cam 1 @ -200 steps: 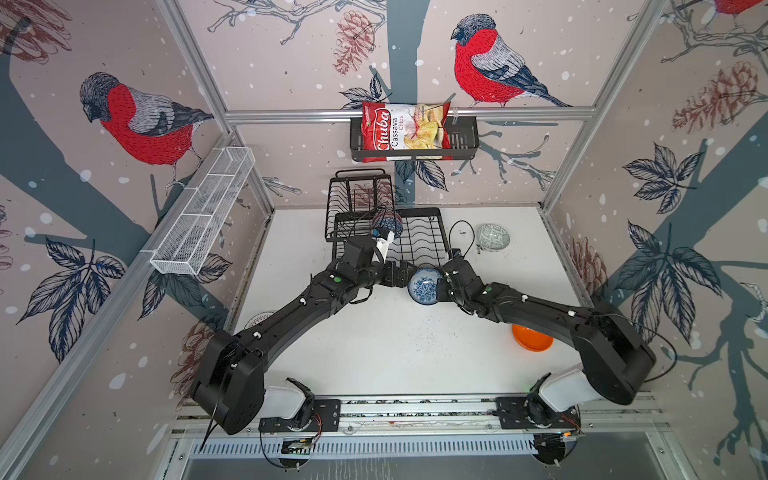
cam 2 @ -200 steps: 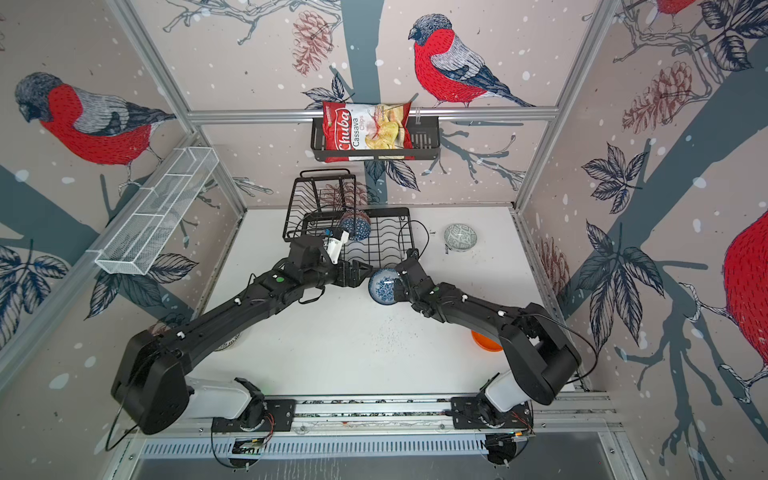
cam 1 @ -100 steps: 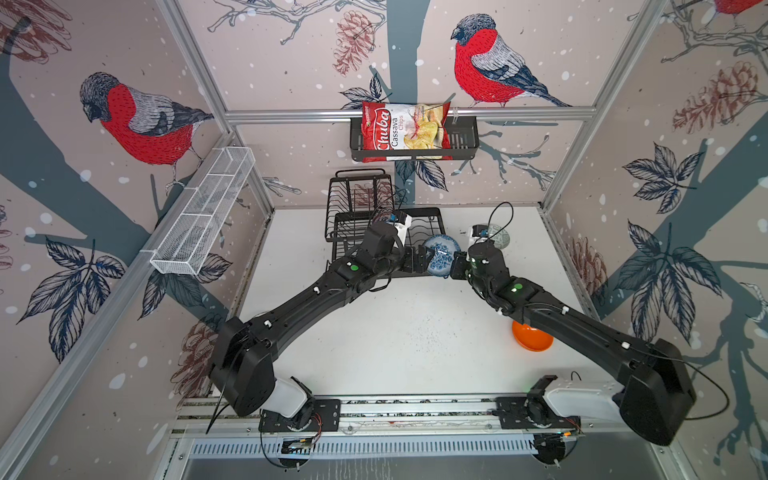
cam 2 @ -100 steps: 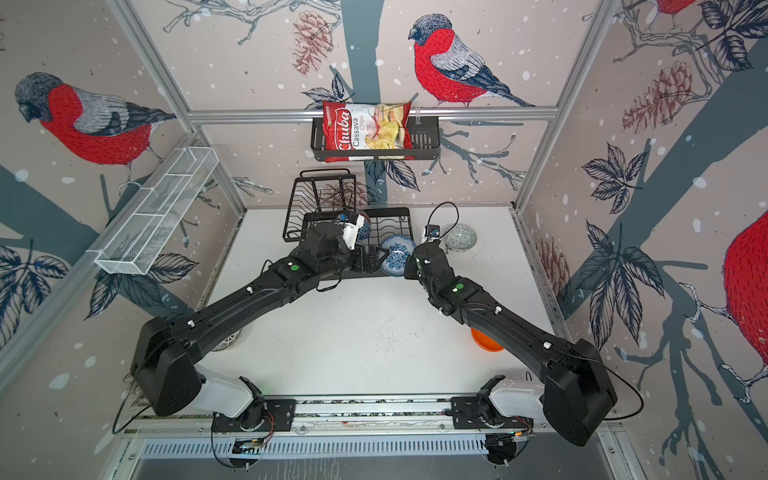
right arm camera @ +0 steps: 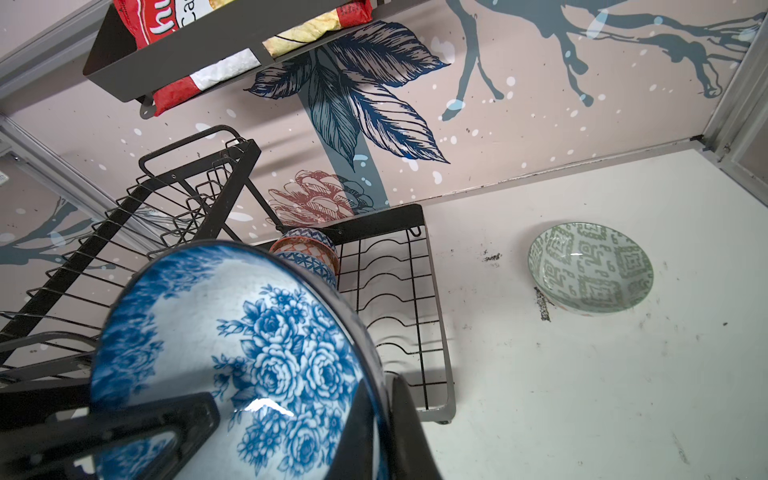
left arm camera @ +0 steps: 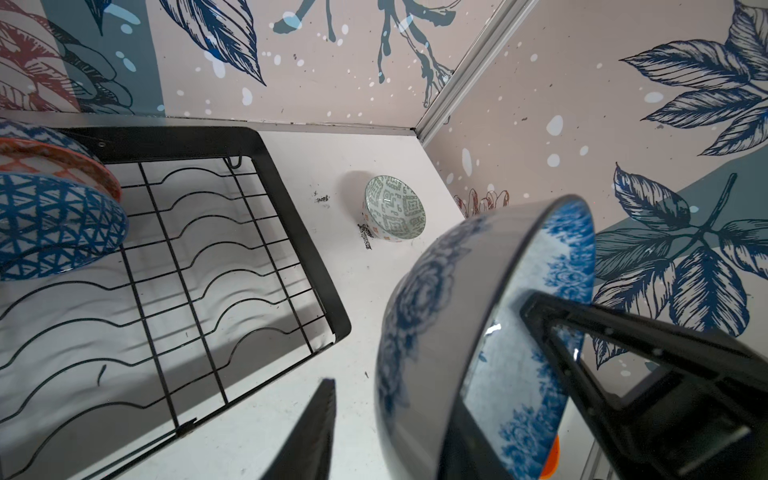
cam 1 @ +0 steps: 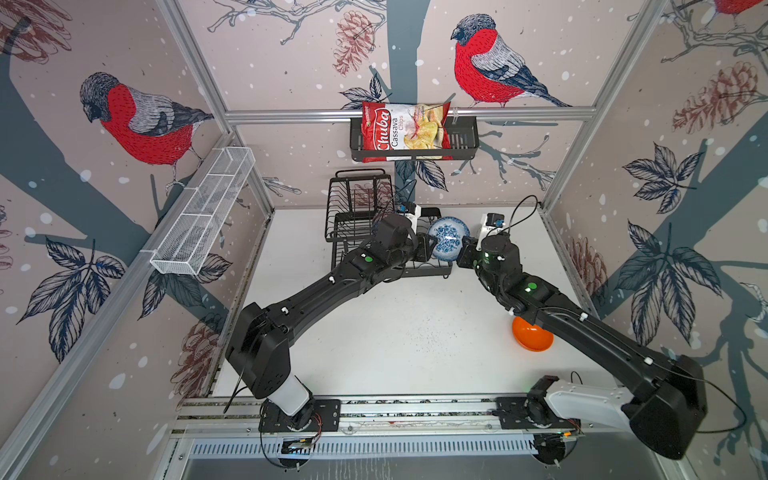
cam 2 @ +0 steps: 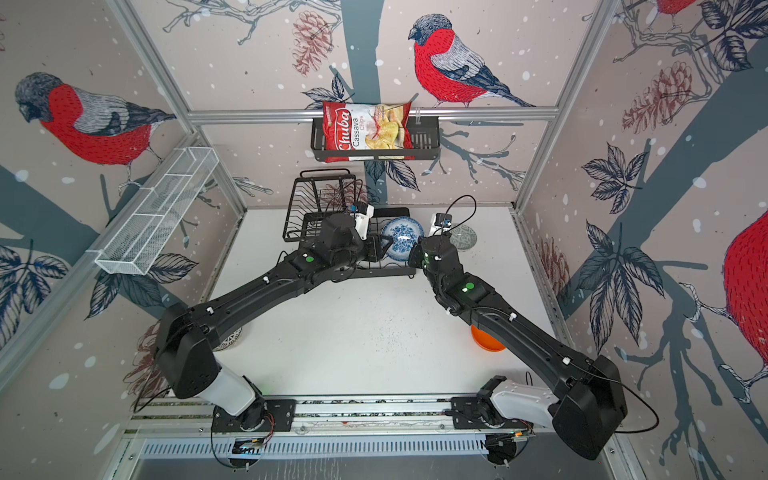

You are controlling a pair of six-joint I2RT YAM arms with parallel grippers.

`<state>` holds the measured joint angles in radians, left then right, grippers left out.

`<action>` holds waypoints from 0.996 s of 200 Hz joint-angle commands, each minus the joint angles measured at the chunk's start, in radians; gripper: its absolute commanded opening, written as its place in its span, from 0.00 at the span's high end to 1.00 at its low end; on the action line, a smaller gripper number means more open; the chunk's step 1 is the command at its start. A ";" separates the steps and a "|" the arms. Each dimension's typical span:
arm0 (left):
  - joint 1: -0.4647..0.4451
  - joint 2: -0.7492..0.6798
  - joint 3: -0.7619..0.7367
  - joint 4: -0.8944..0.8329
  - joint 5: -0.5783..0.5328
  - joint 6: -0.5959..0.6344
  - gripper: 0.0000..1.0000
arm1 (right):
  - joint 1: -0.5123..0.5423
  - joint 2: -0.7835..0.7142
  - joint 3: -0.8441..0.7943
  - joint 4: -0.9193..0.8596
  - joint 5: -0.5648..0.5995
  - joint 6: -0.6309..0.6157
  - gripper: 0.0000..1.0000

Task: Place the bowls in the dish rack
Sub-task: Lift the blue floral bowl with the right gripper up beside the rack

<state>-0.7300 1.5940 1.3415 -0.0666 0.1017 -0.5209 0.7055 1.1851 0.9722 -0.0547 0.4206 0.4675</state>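
The blue-white floral bowl [cam 1: 449, 239] [cam 2: 402, 239] hangs tilted on edge at the right end of the black wire dish rack [cam 1: 415, 272] [left arm camera: 299, 232]. My right gripper [cam 1: 463, 257] [right arm camera: 376, 390] is shut on its rim. My left gripper [cam 1: 428, 245] [left arm camera: 399, 395] straddles the opposite wall, one finger inside; the outer finger [left arm camera: 316, 424] stands clear of the bowl. A blue geometric bowl [left arm camera: 54, 224] and a salmon bowl [left arm camera: 62, 162] lean in the rack. On the table sit a grey-green bowl [right arm camera: 590, 268] [cam 2: 465, 237] and an orange bowl [cam 1: 534, 336].
A patterned white bowl [cam 2: 230, 340] peeks out under my left arm. A black basket with a chips bag [cam 1: 415, 137] hangs on the back wall. A white mesh tray [cam 1: 203, 208] runs along the left wall. The rack's raised tier [cam 1: 359, 191] stands behind.
My right arm has carried the floral bowl from mid-table back to the rack's right end. My left gripper swung over to the bowl and narrowed its jaws around the wall.
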 commanded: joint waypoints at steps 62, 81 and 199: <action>-0.029 0.053 0.057 0.066 -0.052 -0.016 0.98 | 0.046 -0.025 -0.021 0.121 0.070 0.037 0.94; -0.031 0.053 0.054 0.081 -0.070 -0.024 1.00 | 0.046 -0.022 -0.017 0.121 0.071 0.036 0.93; -0.031 0.012 0.049 0.267 -0.382 -0.034 1.00 | 0.025 -0.025 0.093 0.081 -0.038 0.096 0.35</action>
<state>-0.7624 1.6180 1.3685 0.0315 -0.1593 -0.5682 0.7425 1.1656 1.0294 0.0216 0.4335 0.5274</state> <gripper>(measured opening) 0.104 0.605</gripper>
